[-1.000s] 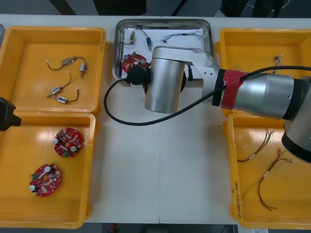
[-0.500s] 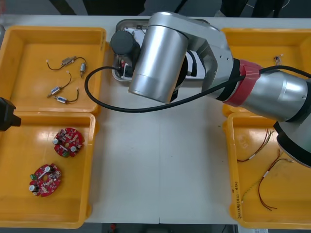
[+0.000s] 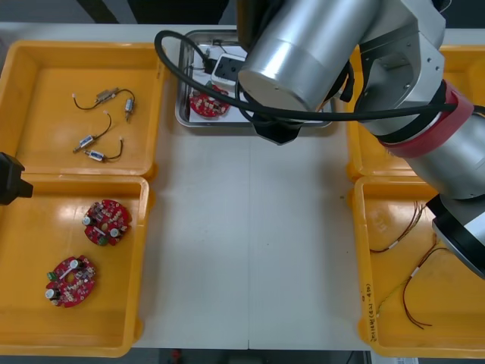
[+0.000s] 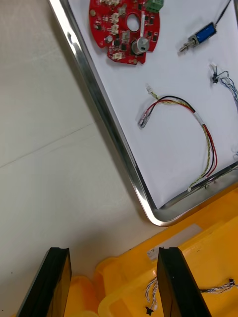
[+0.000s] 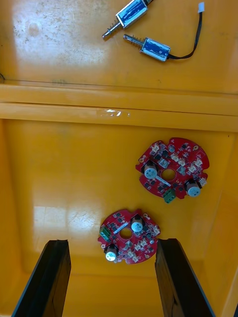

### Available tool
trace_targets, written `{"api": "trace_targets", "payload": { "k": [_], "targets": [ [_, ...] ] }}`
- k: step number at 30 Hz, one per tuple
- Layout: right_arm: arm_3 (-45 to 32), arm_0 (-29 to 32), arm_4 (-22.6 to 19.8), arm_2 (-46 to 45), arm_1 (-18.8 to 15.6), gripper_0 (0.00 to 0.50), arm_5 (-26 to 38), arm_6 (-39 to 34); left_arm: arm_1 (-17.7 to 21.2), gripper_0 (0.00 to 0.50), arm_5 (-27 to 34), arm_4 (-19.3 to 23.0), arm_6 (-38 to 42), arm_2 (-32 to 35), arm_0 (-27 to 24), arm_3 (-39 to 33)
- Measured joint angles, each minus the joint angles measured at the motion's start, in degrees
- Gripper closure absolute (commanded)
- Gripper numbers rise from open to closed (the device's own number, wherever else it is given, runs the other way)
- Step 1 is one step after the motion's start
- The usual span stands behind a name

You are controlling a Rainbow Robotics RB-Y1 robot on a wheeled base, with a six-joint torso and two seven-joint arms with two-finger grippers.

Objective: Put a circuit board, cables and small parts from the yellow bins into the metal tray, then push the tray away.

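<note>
Both jaws spread wide, gripping nothing.
Left jaws hang over the yellow bin point(image 5: 59, 173) with two circuit boards point(image 5: 172, 168). Right jaws hang over the surface point(image 4: 44, 148) by the metal tray point(image 4: 109, 124) corner; the tray holds one red board point(image 4: 126, 29), a red and yellow cable point(image 4: 183, 133) and a small metal part point(image 4: 203, 34).

You've a round red circuit board point(image 4: 125, 30), green block point(image 4: 153, 5) on it, on the silver metal tray point(image 4: 106, 121), white inside; red/yellow/blk cable point(image 4: 206, 136); blue-bodied small metal part point(image 4: 204, 32); yellow plastic bins point(image 3: 45, 76).
</note>
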Motion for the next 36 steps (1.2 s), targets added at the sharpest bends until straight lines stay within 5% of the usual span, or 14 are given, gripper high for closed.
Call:
{"api": "trace_targets", "payload": {
  "k": [19,36],
  "targets": [
    [-9.3,15.5,-6.4,-23.8,-9.0,0.0,0.0,-3.3,0.0,0.0,0.0,0.0,0.0,0.0,0.2,0.0],
    [-14.6,32.1,-8.0,-46.1,-12.9,0.0,0.0,-5.7,0.0,0.0,0.0,0.0,-1.1,0.0,0.3,0.0]
  ]
}}
